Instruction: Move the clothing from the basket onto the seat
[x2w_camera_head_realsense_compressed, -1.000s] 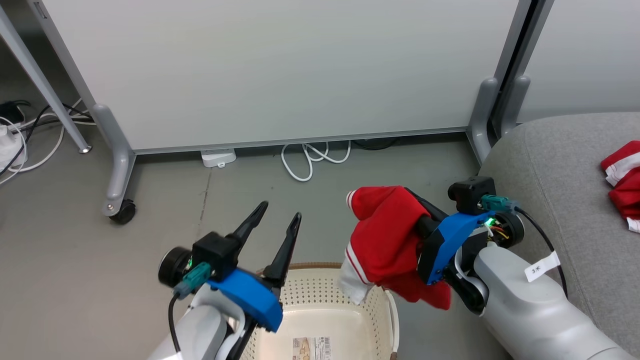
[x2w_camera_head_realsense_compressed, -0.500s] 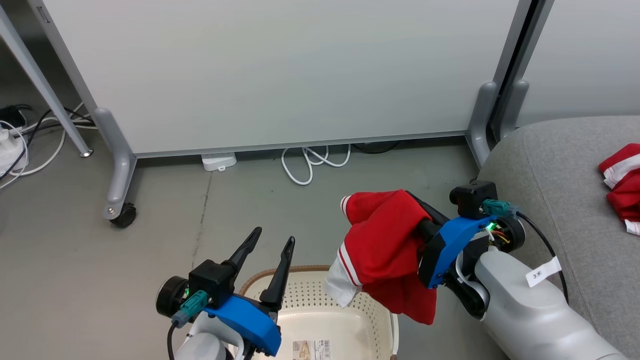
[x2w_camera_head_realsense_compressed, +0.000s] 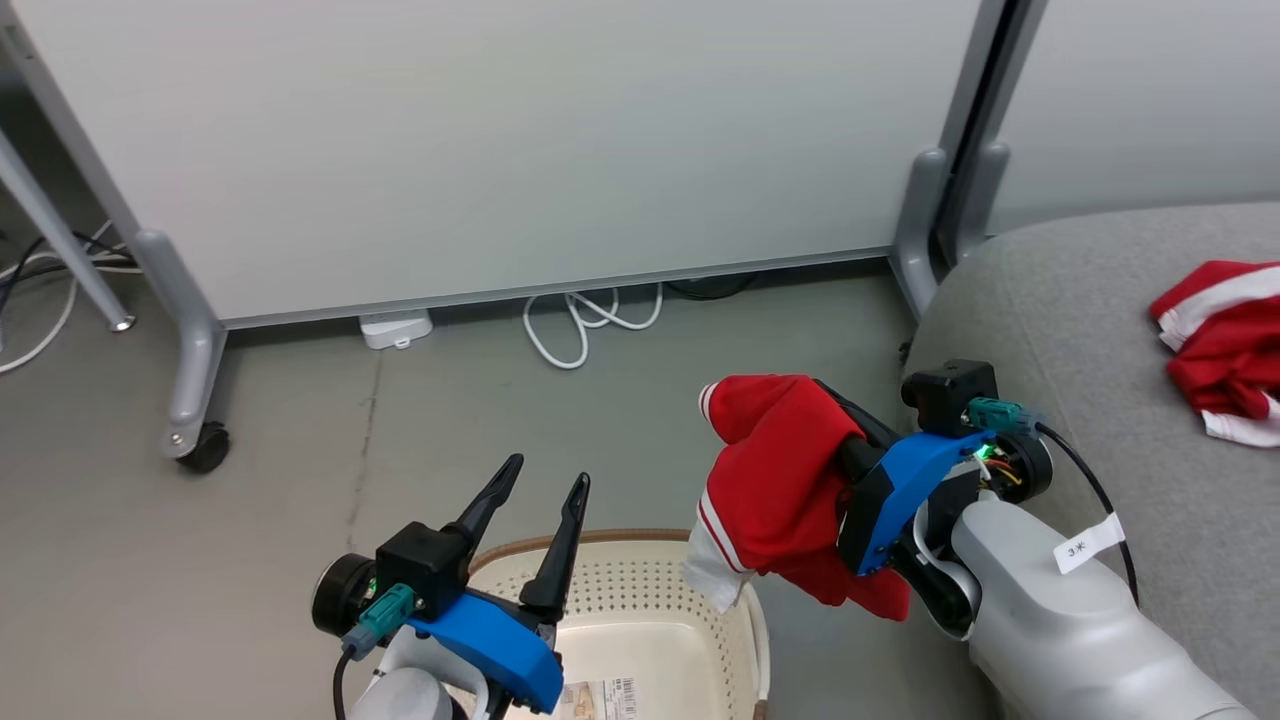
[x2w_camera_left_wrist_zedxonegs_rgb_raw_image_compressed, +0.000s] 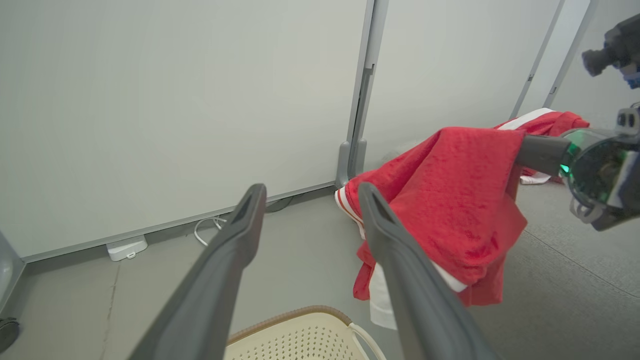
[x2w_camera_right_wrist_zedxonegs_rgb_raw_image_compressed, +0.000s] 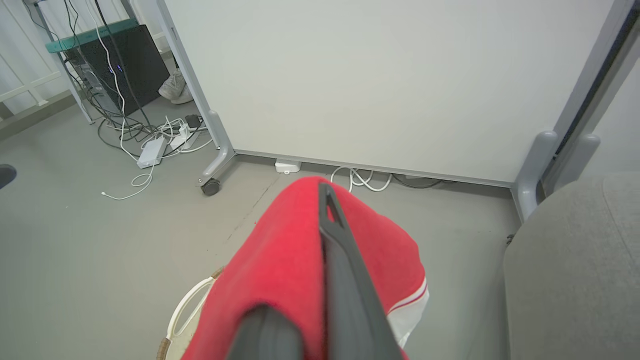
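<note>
Pale wheeled partition on grey floor, white cables beneath.

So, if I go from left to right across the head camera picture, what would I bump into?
caster wheel → left gripper → dangling red clothing → seat → other red clothing lying on it

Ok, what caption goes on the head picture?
Right gripper holds a red garment over the basket rim, near the grey seat.
</note>
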